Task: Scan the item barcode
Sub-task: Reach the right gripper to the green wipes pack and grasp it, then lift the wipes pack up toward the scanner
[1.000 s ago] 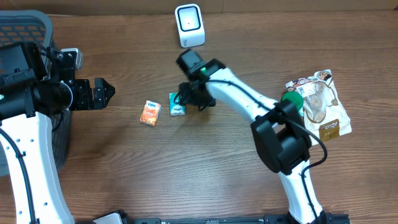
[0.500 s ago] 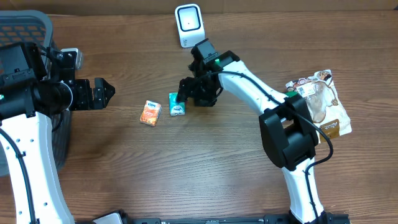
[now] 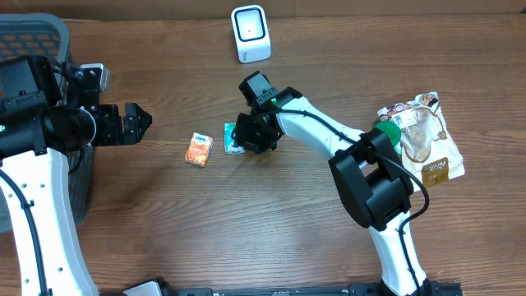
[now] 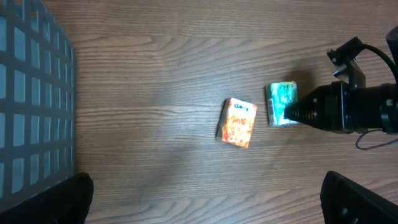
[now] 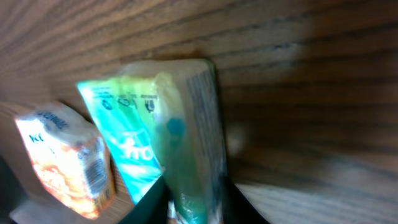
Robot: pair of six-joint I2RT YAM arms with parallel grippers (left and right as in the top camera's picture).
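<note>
A small teal carton [image 3: 232, 141] lies on the wooden table, with an orange carton [image 3: 198, 150] just to its left. My right gripper [image 3: 246, 136] reaches it from the right. In the right wrist view its two black fingers press on either side of the teal carton [image 5: 180, 137], so the right gripper [image 5: 193, 200] is shut on it. The orange carton [image 5: 65, 158] lies beside it, apart from the fingers. A white scanner [image 3: 251, 33] stands at the back edge. My left gripper [image 3: 136, 123] hangs open to the left, empty; the left wrist view shows both cartons [image 4: 282, 103] [image 4: 237, 122] ahead of the left gripper [image 4: 208, 196].
A grey mesh basket [image 3: 33, 41] stands at the far left, its wall [image 4: 31, 93] beside the left arm. Snack bags [image 3: 423, 136] and a green object [image 3: 386, 130] lie at the right. Bare wood runs along the front.
The right arm has swung back down to the teal carton and its jaws have closed on it. The left arm has stayed still.
</note>
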